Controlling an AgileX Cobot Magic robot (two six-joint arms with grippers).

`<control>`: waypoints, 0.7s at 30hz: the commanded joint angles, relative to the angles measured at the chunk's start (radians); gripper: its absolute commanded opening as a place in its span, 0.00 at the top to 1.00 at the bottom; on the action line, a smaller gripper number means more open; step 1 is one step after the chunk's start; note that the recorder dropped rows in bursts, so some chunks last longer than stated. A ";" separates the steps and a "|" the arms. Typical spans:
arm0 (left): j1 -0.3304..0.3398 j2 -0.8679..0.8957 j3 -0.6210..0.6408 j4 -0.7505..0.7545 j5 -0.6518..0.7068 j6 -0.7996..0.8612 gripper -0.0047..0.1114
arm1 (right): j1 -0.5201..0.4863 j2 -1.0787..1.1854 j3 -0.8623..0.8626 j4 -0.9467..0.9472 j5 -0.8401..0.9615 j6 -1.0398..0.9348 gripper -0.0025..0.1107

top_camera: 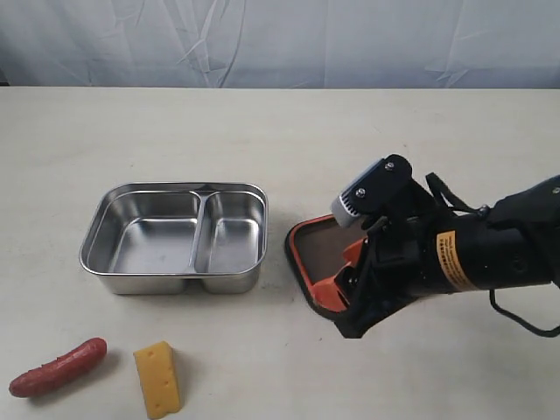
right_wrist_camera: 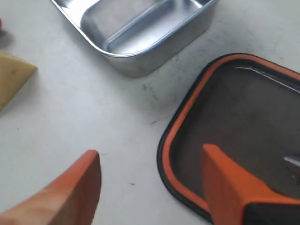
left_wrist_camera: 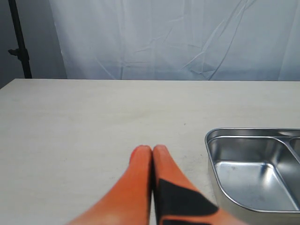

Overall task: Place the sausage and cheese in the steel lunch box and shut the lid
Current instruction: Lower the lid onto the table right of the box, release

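Note:
The steel lunch box point(top_camera: 175, 284) stands open and empty left of centre, with two compartments. The dark red sausage point(top_camera: 59, 367) and the yellow cheese point(top_camera: 157, 379) lie on the table in front of it, near the front edge. To the right of the box lies the dark lid point(top_camera: 317, 249), orange seal rim facing up. My right gripper point(top_camera: 350, 280) is low over the lid's near-left corner. In the right wrist view it point(right_wrist_camera: 150, 157) is open, one finger over the lid point(right_wrist_camera: 243, 103) and the other over bare table. My left gripper point(left_wrist_camera: 151, 150) is shut on nothing, well above the table, away from the box point(left_wrist_camera: 211, 140).
A white cloth backdrop point(top_camera: 280, 39) hangs behind the table. The right arm's black body point(top_camera: 490, 254) covers the lid's right part. A corner of the cheese point(right_wrist_camera: 11, 77) and the box's narrower compartment point(right_wrist_camera: 140, 61) show in the right wrist view.

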 commanded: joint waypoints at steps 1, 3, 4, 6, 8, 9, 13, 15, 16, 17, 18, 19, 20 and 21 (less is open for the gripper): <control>-0.006 -0.004 0.004 -0.009 -0.006 0.000 0.96 | 0.002 -0.039 -0.031 0.000 0.022 -0.005 0.48; -0.006 -0.004 0.004 -0.009 -0.006 0.000 0.96 | 0.002 -0.069 -0.058 0.000 0.011 0.033 0.62; -0.006 -0.004 0.004 -0.002 -0.006 0.000 0.96 | 0.002 -0.085 -0.071 0.000 -0.003 0.062 0.72; -0.006 -0.004 0.004 0.002 -0.006 0.000 0.96 | 0.002 -0.107 -0.091 0.000 -0.046 0.085 0.94; -0.006 -0.004 0.004 0.002 -0.006 0.000 0.96 | 0.002 -0.121 -0.106 0.000 -0.110 0.093 0.97; -0.006 -0.004 0.004 0.002 -0.006 0.000 0.96 | 0.002 -0.126 -0.111 0.000 -0.145 0.098 0.97; -0.006 -0.004 0.004 0.002 -0.006 0.000 0.96 | 0.002 -0.126 -0.115 0.000 -0.264 0.150 0.97; -0.006 -0.004 0.004 0.002 -0.006 0.000 0.96 | 0.002 -0.126 -0.115 0.000 -0.312 0.154 0.97; -0.006 -0.004 0.004 0.002 -0.006 0.000 0.96 | 0.002 -0.126 -0.115 0.000 -0.336 0.152 0.97; -0.006 -0.004 0.004 0.002 -0.006 0.000 0.96 | 0.002 -0.126 -0.115 0.000 -0.350 0.142 0.97; -0.006 -0.004 0.004 0.002 -0.006 0.000 0.96 | 0.002 -0.126 -0.115 0.000 -0.352 0.141 0.97; -0.006 -0.004 0.004 0.002 -0.006 0.000 0.96 | 0.002 -0.126 -0.115 0.000 -0.346 0.141 0.97; -0.006 -0.004 0.004 0.002 -0.006 0.000 0.96 | 0.002 -0.126 -0.115 0.000 -0.338 0.141 0.97; -0.006 -0.004 0.004 0.002 -0.006 0.000 0.96 | 0.002 -0.126 -0.115 0.000 -0.331 0.141 0.97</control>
